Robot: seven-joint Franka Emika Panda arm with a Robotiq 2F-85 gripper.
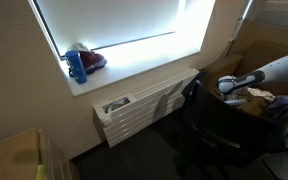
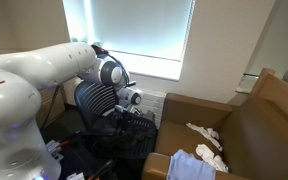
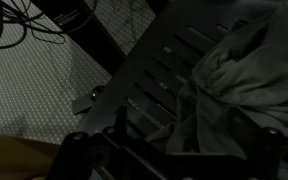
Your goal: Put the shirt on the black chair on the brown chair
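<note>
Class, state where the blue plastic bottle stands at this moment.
In an exterior view, the blue plastic bottle stands at the picture-left end of the white windowsill, beside a red rounded object and above the white slatted radiator.

The black chair has a matt mesh back. The brown chair looks like smooth, faintly shiny leather. The shirt is soft, creased cloth. The arm is glossy white plastic. The carpet is rough and speckled.
</note>
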